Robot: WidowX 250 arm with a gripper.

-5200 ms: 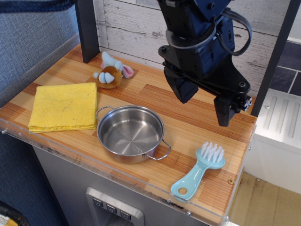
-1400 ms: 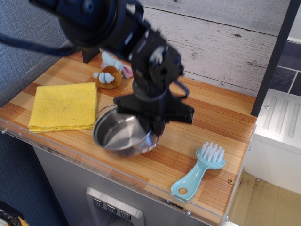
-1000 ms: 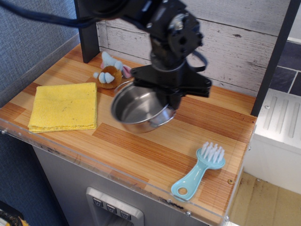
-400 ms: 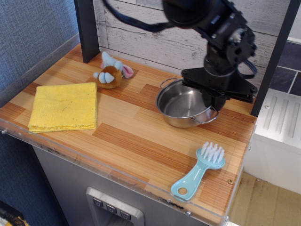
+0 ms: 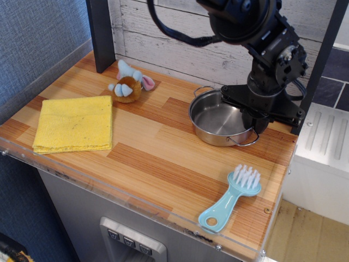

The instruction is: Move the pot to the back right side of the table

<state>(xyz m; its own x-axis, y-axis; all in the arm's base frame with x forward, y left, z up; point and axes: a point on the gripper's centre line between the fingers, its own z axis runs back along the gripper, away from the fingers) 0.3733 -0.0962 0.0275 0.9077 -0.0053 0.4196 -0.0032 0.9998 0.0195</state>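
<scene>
Steel pot [image 5: 221, 119] sits back-right on table [image 5: 142, 158], beyond brush [image 5: 232, 197]; gripper [image 5: 255, 121] pinches its rim; release remains.

I see open table [image 5: 158, 158] across the middle. The cloth [image 5: 74, 123] blocks the near left, the plush [image 5: 128, 85] the far left, the brush [image 5: 231, 198] the near right, and the pot [image 5: 221, 118] with the gripper [image 5: 255, 121] the far right.
</scene>
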